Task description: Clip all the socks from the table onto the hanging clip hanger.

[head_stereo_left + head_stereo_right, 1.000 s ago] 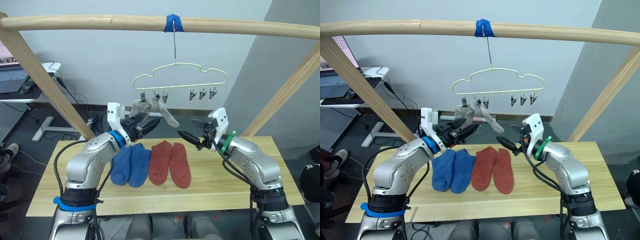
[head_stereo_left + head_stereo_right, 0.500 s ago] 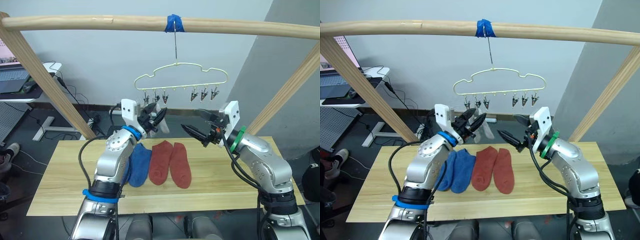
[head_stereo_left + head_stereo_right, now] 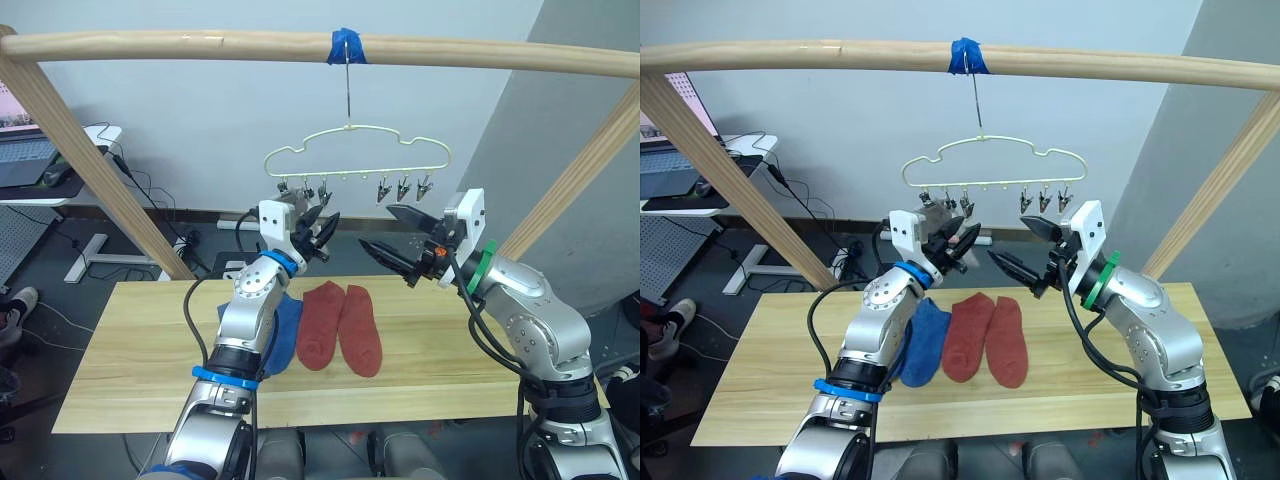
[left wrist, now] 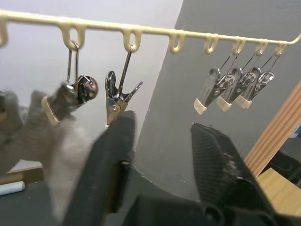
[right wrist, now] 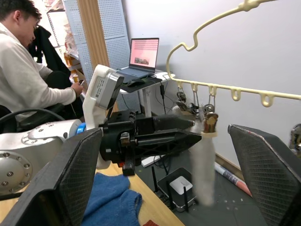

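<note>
Two red socks (image 3: 340, 328) lay flat on bench (image 3: 130, 350), side by side near centre. Blue socks (image 3: 925, 340) just left of them, partly hidden behind left arm. Grey sock (image 5: 203, 165) hung from a clip at left end of clip hanger (image 3: 350, 150); second grey sock (image 4: 28, 136) seen blurred next to neighbouring left clip in left wrist view, could not tell whether clipped. Hanger hooked by thin wire to wooden rail (image 3: 200, 42) at blue tape (image 3: 347, 46). Three clips (image 4: 235, 92) bunched at right end, empty. One more clip (image 4: 115, 94) hung empty just above left gripper's finger.

Left gripper (image 3: 318, 228) moved across under left clips, fingers apart, nothing between them. Left fingers (image 4: 113, 155) framed the empty clip and bare wall beyond. Could not tell whether finger touched clip.

Right gripper (image 3: 392, 240) raised, to right of left gripper, below right end of hanger, fingers spread wide, holding nothing. Pointed toward left gripper, gap between the two.

Seen in right wrist view: person (image 5: 28, 80) in white top seated behind, laptop (image 5: 141, 59) open on side desk.
</note>
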Robot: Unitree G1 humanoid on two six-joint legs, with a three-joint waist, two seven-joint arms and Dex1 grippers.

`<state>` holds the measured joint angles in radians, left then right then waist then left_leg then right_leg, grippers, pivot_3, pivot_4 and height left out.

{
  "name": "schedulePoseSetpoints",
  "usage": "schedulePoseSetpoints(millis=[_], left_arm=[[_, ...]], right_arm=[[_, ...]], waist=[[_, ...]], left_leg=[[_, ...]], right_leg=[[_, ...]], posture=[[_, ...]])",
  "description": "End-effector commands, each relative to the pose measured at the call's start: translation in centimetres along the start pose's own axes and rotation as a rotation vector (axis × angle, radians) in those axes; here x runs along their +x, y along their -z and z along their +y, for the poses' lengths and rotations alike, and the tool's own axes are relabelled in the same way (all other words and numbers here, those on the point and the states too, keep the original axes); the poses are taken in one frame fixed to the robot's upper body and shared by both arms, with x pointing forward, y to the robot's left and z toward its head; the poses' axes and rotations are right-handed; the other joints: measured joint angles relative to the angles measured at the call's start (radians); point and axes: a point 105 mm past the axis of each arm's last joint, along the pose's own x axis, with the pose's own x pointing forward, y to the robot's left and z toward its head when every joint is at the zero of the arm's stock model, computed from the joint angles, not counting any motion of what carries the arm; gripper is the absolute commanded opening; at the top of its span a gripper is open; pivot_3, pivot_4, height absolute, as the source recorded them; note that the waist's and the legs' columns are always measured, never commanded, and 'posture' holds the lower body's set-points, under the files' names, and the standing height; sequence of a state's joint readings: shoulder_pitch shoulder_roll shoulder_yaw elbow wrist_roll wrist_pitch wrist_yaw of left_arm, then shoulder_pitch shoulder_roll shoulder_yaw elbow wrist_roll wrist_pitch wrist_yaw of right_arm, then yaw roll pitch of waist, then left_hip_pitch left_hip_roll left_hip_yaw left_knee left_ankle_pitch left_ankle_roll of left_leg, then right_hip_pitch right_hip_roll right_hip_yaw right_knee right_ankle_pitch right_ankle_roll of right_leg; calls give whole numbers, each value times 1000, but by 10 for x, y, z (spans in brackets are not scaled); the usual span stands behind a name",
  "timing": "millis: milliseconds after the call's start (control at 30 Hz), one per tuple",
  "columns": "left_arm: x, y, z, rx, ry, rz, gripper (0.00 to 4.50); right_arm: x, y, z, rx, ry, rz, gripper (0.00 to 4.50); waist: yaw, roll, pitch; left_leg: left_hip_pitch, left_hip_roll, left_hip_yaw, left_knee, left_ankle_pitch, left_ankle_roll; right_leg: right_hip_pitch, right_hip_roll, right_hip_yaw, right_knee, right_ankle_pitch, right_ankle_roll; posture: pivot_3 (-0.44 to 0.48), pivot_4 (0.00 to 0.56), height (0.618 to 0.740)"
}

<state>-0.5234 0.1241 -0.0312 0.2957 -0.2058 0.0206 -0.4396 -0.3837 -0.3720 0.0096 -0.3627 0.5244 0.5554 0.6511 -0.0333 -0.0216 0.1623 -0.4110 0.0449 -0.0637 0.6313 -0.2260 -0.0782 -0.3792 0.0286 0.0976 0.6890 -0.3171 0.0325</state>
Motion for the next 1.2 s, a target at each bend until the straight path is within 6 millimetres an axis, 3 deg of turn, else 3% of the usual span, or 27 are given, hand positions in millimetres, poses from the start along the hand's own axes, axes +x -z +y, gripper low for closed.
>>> schedulePoseSetpoints(millis=[33,467,1200], left_arm=[[5,-15,3,26,-14,-54,943],[5,-9,21,54,-112,-45,943],[21,-8,29,49,-119,-40,943]], right_arm=[[-1,-15,2,-44,-5,-46,4500],[-1,-15,2,-46,-1,-41,4500],[1,-18,1,-39,15,-54,4500]], waist=[[0,0,0],[-2,0,0],[-10,0,0]], left_leg=[[0,0,0,0,0,0],[0,0,0,0,0,0],[0,0,0,1,0,0]], right_leg=[[0,0,0,0,0,0],[0,0,0,1,0,0],[0,0,0,2,0,0]], posture=[[-40,135,740],[-51,138,740],[-64,142,740]])
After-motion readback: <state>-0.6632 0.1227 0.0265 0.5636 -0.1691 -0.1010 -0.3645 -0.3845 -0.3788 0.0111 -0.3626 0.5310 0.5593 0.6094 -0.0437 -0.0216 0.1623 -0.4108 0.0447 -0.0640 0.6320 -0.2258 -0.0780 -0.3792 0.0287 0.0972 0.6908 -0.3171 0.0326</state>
